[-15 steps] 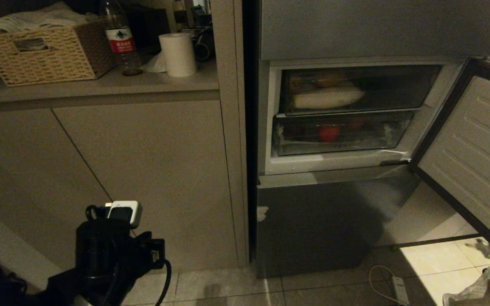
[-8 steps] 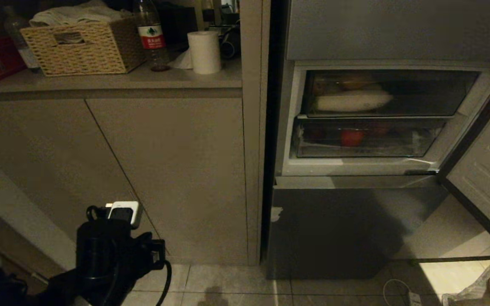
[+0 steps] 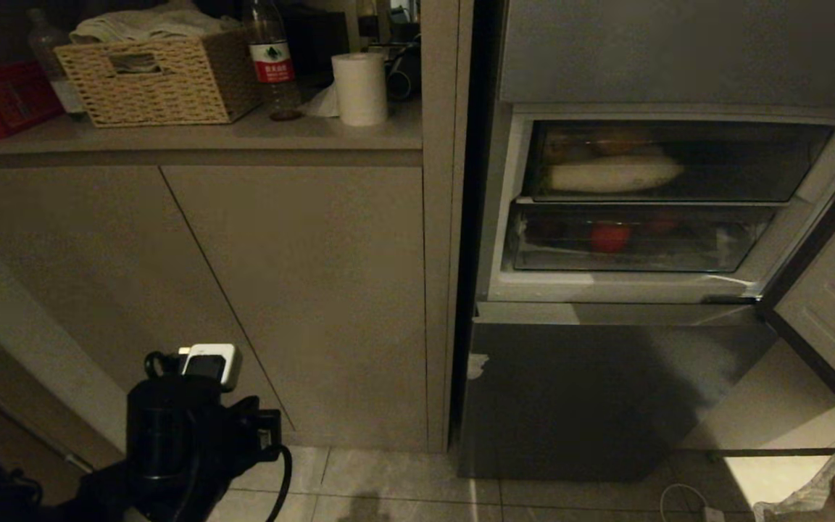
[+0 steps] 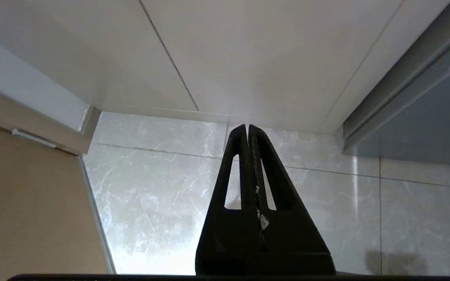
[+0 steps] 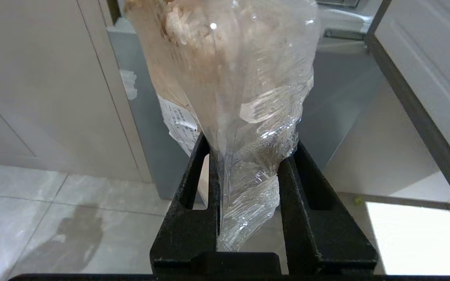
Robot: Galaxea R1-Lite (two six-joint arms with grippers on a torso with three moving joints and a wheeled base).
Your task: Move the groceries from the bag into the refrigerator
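While the refrigerator (image 3: pixel 606 377) stands with one door (image 3: pixel 834 304) swung open, I count two clear drawers (image 3: pixel 671 163) inside, one above the other. My right gripper (image 5: pixel 248 164) has its jaws clamped on one plastic-wrapped pack of pale lumps (image 5: pixel 229 70), low beside that door. My left gripper (image 4: pixel 247 134), jaws closed and empty, hangs near the floor (image 4: pixel 162 183) before the cabinet (image 3: pixel 301 290).

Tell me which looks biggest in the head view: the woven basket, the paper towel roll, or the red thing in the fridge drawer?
1. Woven basket, widest by far.
2. Paper towel roll.
3. Red thing in the lower drawer of the refrigerator, smallest; it sits behind the dim drawer front, so its real size is unsure.
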